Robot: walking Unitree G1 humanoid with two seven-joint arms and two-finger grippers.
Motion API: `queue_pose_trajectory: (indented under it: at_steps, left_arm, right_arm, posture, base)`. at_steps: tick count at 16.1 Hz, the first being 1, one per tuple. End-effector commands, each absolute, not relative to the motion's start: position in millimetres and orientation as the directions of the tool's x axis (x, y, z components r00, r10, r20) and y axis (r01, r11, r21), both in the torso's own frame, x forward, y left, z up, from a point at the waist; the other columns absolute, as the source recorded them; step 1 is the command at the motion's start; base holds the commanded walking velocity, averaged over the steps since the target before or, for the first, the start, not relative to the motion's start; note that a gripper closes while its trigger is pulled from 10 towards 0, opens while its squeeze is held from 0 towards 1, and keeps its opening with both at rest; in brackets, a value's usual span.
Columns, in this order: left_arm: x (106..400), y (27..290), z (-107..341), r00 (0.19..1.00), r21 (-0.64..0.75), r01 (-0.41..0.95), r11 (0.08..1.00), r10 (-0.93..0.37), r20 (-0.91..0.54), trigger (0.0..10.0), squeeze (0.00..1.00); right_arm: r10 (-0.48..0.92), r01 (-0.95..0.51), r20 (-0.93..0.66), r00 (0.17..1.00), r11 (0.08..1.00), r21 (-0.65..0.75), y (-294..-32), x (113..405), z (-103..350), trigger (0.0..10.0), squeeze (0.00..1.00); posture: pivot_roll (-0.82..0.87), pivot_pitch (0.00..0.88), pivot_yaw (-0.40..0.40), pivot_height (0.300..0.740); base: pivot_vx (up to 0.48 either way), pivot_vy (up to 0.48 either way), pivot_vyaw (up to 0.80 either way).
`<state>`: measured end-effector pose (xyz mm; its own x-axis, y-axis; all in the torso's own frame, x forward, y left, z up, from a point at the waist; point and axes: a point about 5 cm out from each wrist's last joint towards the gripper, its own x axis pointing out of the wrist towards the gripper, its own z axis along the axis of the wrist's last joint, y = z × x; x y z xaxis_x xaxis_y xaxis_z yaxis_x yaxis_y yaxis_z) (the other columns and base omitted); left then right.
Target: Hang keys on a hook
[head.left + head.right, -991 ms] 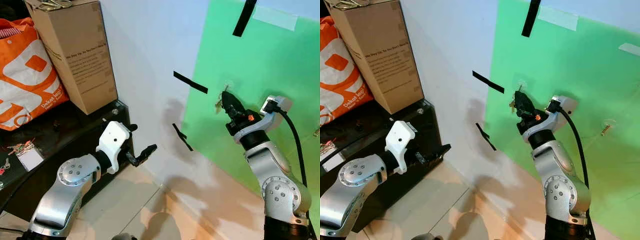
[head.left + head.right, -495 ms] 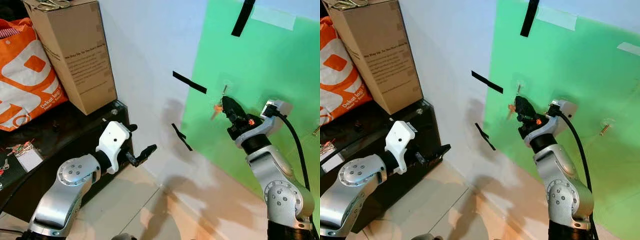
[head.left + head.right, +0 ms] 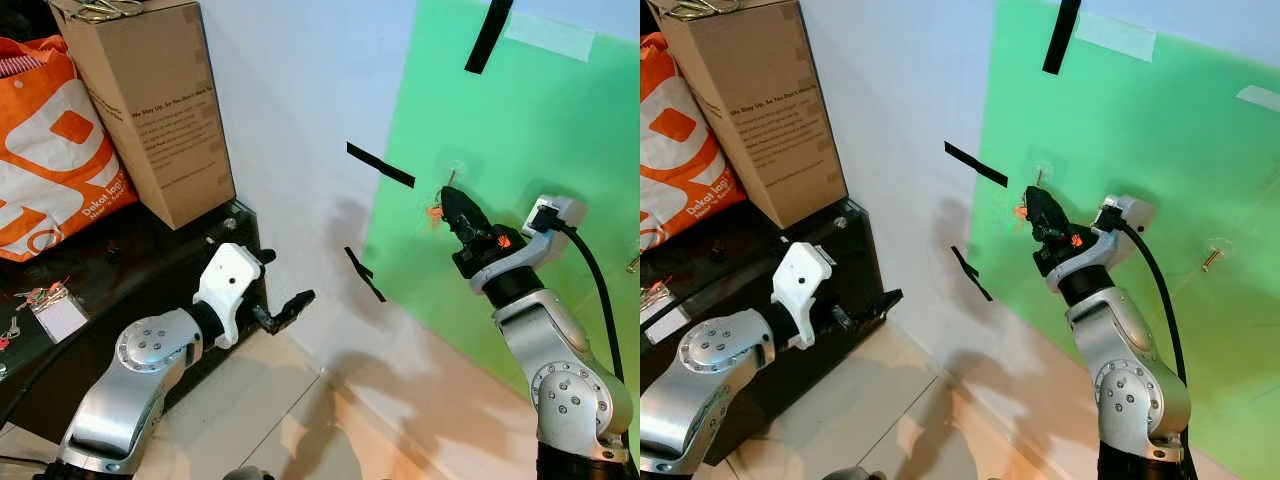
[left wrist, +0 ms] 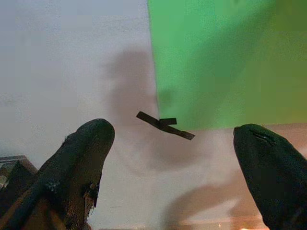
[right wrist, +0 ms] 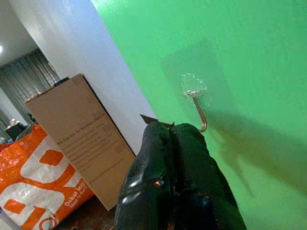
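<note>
A tall cardboard box (image 3: 150, 105) stands upright on a low black cabinet (image 3: 120, 290), with an orange shopping bag (image 3: 50, 150) leaning beside it. Strips of black tape (image 3: 380, 165) are stuck on the white wall (image 3: 290, 100) and the green sheet (image 3: 540, 120).

black shelf (image 3: 150, 262), cardboard box (image 3: 150, 100); orange bag (image 3: 50, 150)

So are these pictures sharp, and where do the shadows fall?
Left eye view: sharp; the arms cast soft shadows on the white wall. Right wrist view: the shut right gripper is a bit soft, the hook clear, its shadow on the green sheet. Left wrist view: fingers blurred.
</note>
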<state>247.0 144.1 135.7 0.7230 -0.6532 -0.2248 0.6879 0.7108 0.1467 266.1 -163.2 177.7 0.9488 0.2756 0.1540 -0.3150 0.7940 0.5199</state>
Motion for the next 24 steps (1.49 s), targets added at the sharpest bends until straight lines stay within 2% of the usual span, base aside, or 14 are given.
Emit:
queue_pose_trajectory:
  at_steps: [1, 7, 11, 15, 20, 24]
  left_arm:
    - [247, 139, 140, 0.705, 0.153, 0.708, 0.69, -0.677, -0.211, 10.0, 0.0]
    - [241, 135, 148, 0.651, 0.1, 0.758, 0.644, -0.741, -0.168, 10.0, 0.0]
    - [230, 140, 162, 0.579, 0.01, 0.813, 0.582, -0.807, -0.119, 10.0, 0.0]
    - [228, 159, 173, 0.561, 0.031, 0.825, 0.564, -0.814, -0.151, 10.0, 0.0]
    - [226, 158, 187, 0.511, 0.034, 0.859, 0.512, -0.848, -0.142, 10.0, 0.0]
    - [227, 157, 190, 0.508, 0.039, 0.86, 0.508, -0.85, -0.136, 10.0, 0.0]
  right_arm:
    - [0.287, -0.34, 0.184, 0.94, 0.787, 0.515, -160, 267, 188, 10.0, 0.0]
    - [0.236, -0.292, 0.173, 0.956, 0.792, 0.536, -164, 273, 188, 10.0, 0.0]
    - [0.213, -0.264, 0.156, 0.965, 0.799, 0.54, -168, 274, 185, 10.0, 0.0]
    - [0.212, -0.26, 0.151, 0.966, 0.798, 0.543, -168, 275, 185, 10.0, 0.0]
    - [0.207, -0.25, 0.14, 0.968, 0.8, 0.545, -167, 275, 183, 10.0, 0.0]
    - [0.18, -0.221, 0.128, 0.975, 0.808, 0.547, -171, 277, 182, 10.0, 0.0]
  posture:
    - [-0.05, 0.0, -0.01, 0.74]
    - [-0.05, 0.0, -0.012, 0.74]
    - [-0.05, 0.0, -0.011, 0.74]
    - [-0.05, 0.0, -0.012, 0.74]
    - [-0.05, 0.0, -0.011, 0.74]
    - [-0.05, 0.0, -0.013, 0.74]
  base:
    - [0.0, 0.0, 0.0]
    - [0.0, 0.0, 0.0]
    - [0.0, 0.0, 0.0]
    - [0.0, 0.0, 0.0]
    - [0.0, 0.0, 0.0]
    - [0.0, 0.0, 0.0]
